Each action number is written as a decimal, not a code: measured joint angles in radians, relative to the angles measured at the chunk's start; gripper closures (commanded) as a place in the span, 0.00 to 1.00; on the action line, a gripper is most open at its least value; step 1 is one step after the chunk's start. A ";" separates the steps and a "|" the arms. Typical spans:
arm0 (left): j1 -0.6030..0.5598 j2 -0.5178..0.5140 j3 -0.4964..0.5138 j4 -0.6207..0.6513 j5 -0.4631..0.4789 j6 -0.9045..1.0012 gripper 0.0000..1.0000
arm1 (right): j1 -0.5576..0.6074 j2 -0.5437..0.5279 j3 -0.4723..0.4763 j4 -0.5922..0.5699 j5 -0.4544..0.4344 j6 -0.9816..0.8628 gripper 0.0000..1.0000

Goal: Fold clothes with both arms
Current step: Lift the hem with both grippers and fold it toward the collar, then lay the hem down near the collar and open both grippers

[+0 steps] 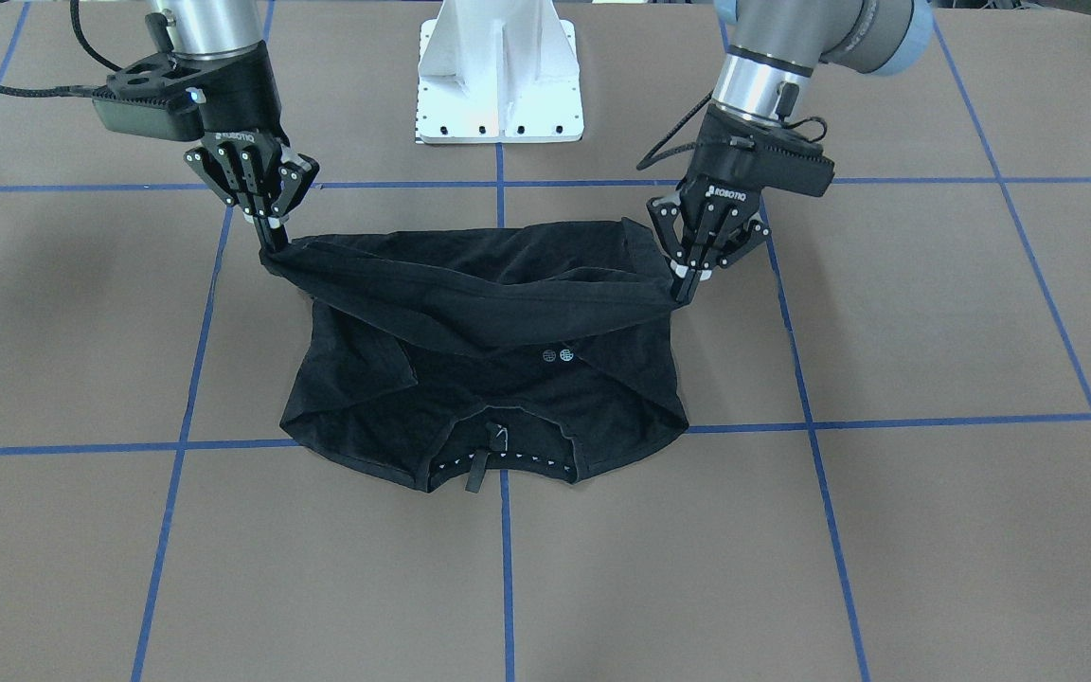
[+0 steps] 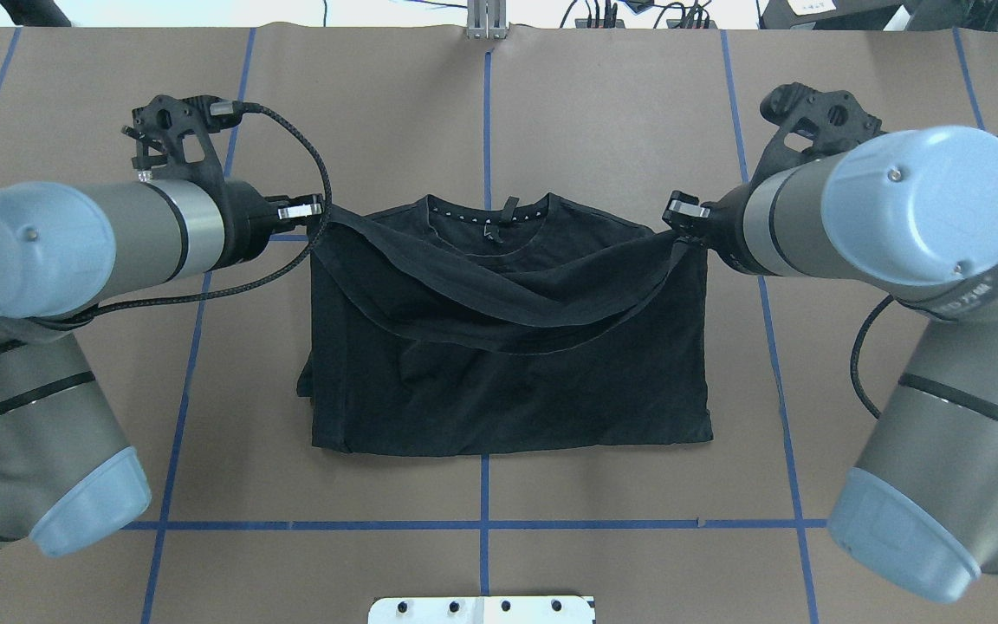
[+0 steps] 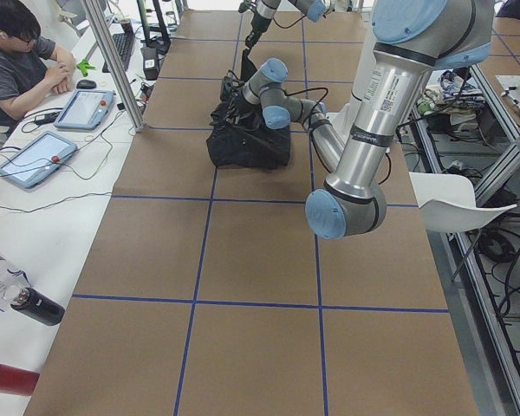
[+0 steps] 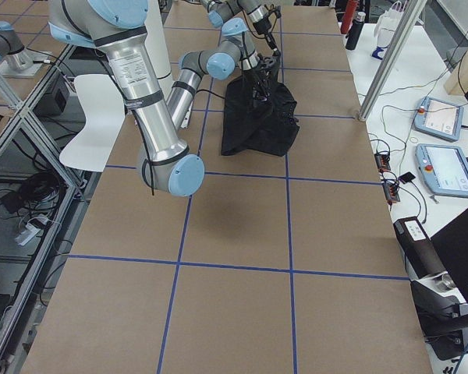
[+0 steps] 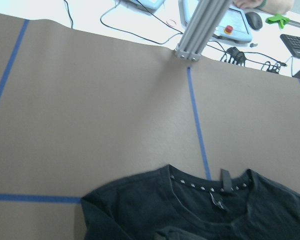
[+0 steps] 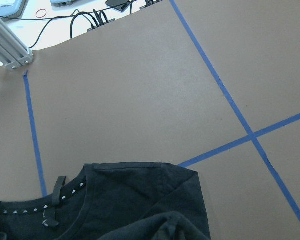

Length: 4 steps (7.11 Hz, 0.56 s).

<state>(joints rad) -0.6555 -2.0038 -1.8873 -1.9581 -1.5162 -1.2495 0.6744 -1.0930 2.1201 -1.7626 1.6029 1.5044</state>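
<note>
Both the left end effector (image 1: 686, 281) and right end effector (image 1: 269, 237) pinch the T-shirt (image 1: 508, 398), white pedestal (image 1: 498, 85) behind.

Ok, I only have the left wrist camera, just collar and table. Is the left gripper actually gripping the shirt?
Observer: Yes, the left gripper is shut on one corner of the T-shirt, held raised.
Operator: And the other arm?
Observer: The right gripper is shut on the opposite corner.
Operator: How far over is the fold?
Observer: Both corners are still short of the collar; the hem sags between them over the shirt's middle.
</note>
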 measured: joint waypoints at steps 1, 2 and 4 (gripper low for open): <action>-0.010 -0.024 0.070 -0.021 0.013 0.002 1.00 | 0.020 0.013 -0.063 0.032 0.001 -0.016 1.00; -0.013 -0.042 0.129 -0.045 0.025 0.012 1.00 | 0.031 0.019 -0.141 0.105 0.000 -0.023 1.00; -0.015 -0.066 0.215 -0.071 0.034 0.069 1.00 | 0.040 0.027 -0.304 0.251 -0.002 -0.029 1.00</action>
<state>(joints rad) -0.6707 -2.0698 -1.6721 -2.0290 -1.4823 -1.1804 0.7140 -1.0656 1.8164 -1.5113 1.6006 1.4751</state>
